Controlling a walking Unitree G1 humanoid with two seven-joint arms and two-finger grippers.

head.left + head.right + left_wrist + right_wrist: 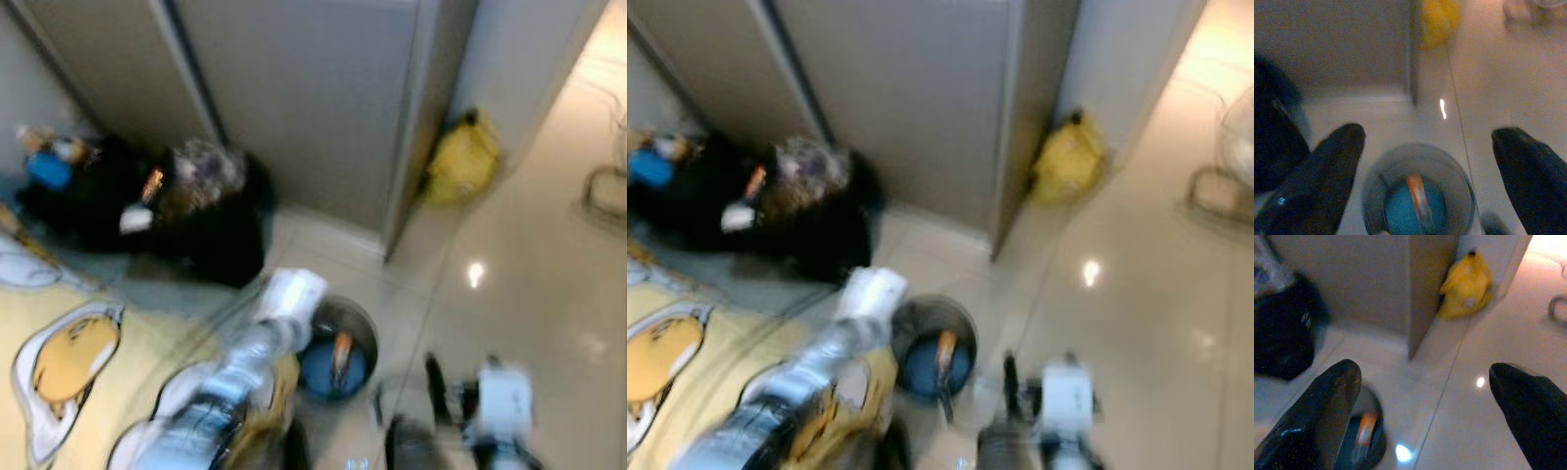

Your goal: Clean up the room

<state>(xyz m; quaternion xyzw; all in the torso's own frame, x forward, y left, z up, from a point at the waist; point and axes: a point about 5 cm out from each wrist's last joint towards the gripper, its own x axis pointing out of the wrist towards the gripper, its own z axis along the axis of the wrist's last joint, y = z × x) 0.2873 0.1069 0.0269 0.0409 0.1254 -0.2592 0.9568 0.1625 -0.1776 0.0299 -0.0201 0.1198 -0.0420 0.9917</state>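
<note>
On floor: one bin [338, 348] | one yellow bag [460, 162] | both hands open

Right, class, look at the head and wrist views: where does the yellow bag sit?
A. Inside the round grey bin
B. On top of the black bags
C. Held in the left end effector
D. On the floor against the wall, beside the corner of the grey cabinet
D: the yellow bag lies on the shiny floor against the wall just past the corner of the grey cabinet, apart from the round bin and the black bags.
</note>
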